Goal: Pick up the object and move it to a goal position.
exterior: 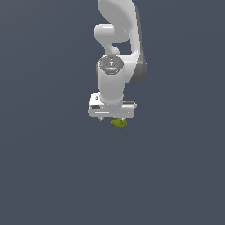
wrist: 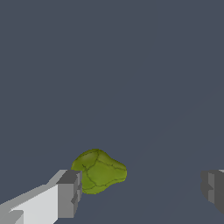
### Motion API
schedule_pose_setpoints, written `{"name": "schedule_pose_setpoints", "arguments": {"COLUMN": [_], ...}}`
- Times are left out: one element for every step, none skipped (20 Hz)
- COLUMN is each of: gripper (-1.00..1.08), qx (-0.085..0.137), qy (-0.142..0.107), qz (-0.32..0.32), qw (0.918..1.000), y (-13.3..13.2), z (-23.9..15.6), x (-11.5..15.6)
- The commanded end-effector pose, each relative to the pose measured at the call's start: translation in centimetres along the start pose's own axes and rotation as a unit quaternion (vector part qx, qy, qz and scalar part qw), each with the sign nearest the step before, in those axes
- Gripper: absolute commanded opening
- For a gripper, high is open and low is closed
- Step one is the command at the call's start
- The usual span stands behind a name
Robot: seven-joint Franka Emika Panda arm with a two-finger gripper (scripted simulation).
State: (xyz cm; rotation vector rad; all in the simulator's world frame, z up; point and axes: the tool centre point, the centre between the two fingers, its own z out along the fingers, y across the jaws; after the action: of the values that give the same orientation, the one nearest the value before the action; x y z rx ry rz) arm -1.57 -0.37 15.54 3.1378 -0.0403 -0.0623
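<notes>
The object is a small olive-green lumpy blob (exterior: 118, 124) lying on the dark grey floor, just below the white gripper (exterior: 112, 118) and slightly toward the exterior view's right. In the wrist view the blob (wrist: 99, 170) sits between the two grey fingertips, close beside one fingertip (wrist: 70, 194) and far from the other fingertip (wrist: 213, 189). The jaws stand wide apart and hold nothing. The gripper (wrist: 141, 191) points straight down over the blob. I cannot tell whether the near fingertip touches the blob.
The white arm (exterior: 117, 52) rises above the gripper toward the top of the exterior view. The floor (exterior: 52, 167) is a plain dark grey surface.
</notes>
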Motion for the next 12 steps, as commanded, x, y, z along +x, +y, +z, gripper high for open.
{"name": "schedule_pose_setpoints", "arguments": {"gripper": [1.0, 1.0, 1.0, 1.0, 1.0, 1.0, 1.0, 1.0, 1.0, 1.0, 1.0, 1.0], "qx": [0.0, 0.0, 0.001, 0.002, 0.003, 0.005, 0.007, 0.009, 0.01, 0.011, 0.011, 0.011], "qy": [0.0, 0.0, 0.0, -0.001, -0.002, -0.003, -0.004, -0.005, -0.005, -0.006, -0.006, -0.006], "qz": [0.0, 0.0, 0.001, 0.003, 0.006, 0.009, 0.013, 0.016, 0.019, 0.022, 0.023, 0.024], "qw": [1.0, 1.0, 1.0, 1.0, 1.0, 0.9999, 0.9999, 0.9998, 0.9997, 0.9997, 0.9996, 0.9996], "y": [0.0, 0.0, 0.2, 0.4, 0.6, 1.0, 1.4, 1.7, 1.9, 2.0, 2.1, 2.1], "z": [0.0, 0.0, 0.0, 0.0, 0.1, 0.1, 0.1, 0.1, 0.1, 0.1, 0.1, 0.1], "x": [0.0, 0.0, 0.0, 0.0, 0.0, -0.1, -0.1, -0.1, -0.1, -0.1, -0.1, -0.1]}}
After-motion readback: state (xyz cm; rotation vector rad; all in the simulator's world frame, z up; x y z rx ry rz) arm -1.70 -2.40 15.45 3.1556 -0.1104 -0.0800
